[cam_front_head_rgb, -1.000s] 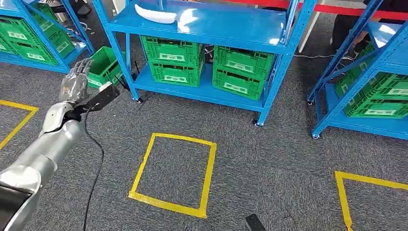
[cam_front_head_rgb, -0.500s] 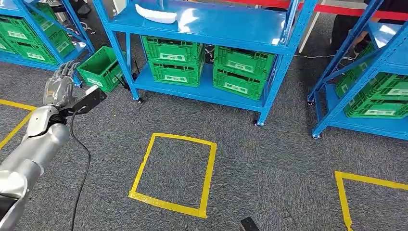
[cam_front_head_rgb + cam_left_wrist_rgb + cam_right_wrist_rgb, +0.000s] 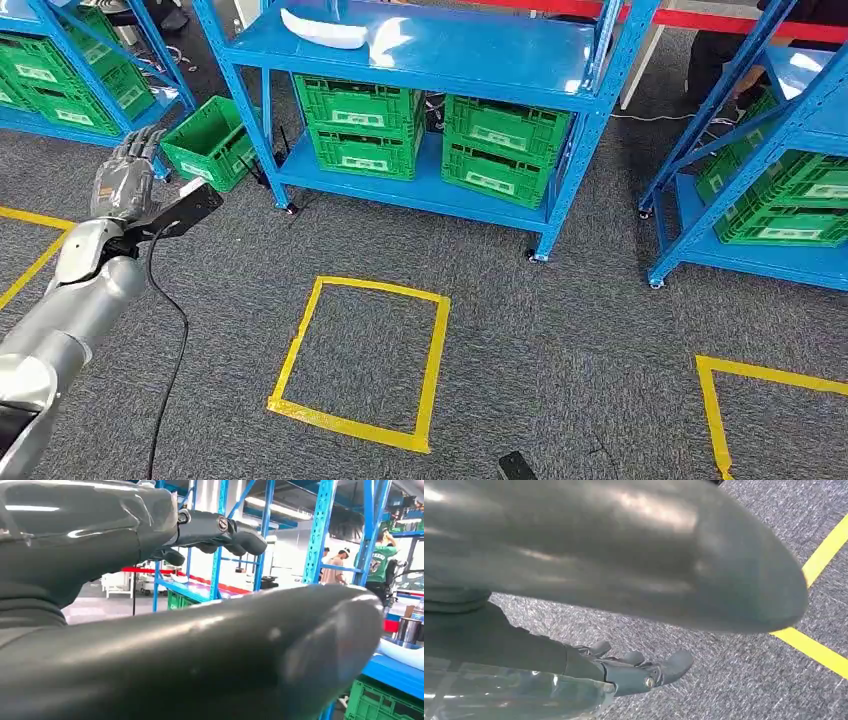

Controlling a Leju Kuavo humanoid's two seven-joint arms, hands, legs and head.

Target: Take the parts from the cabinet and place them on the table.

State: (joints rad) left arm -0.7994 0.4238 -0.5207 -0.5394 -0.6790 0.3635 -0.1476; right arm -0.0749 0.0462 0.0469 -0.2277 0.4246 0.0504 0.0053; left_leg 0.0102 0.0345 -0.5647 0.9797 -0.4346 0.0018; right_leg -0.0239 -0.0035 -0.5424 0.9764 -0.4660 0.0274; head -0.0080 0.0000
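A white curved part (image 3: 325, 28) lies on the top shelf of the blue cabinet (image 3: 480, 60) straight ahead. My left hand (image 3: 125, 180) is raised at the left, well short of the cabinet, fingers stretched upward and holding nothing. A black cable hangs from its wrist. The left wrist view has the same hand (image 3: 100, 535) with its dark fingers (image 3: 220, 530) slightly bent and empty. My right hand (image 3: 624, 672) hangs low over the grey carpet, fingers loose, with nothing in it.
Green crates (image 3: 365, 125) fill the cabinet's lower shelf, and one green crate (image 3: 208, 140) leans against its left leg. More blue racks stand left and right (image 3: 790, 190). A yellow tape square (image 3: 360, 360) marks the carpet. People (image 3: 340, 565) stand far off.
My left arm has swung to the left and drawn back a little from where it was a second ago. It has held still over the last half second.
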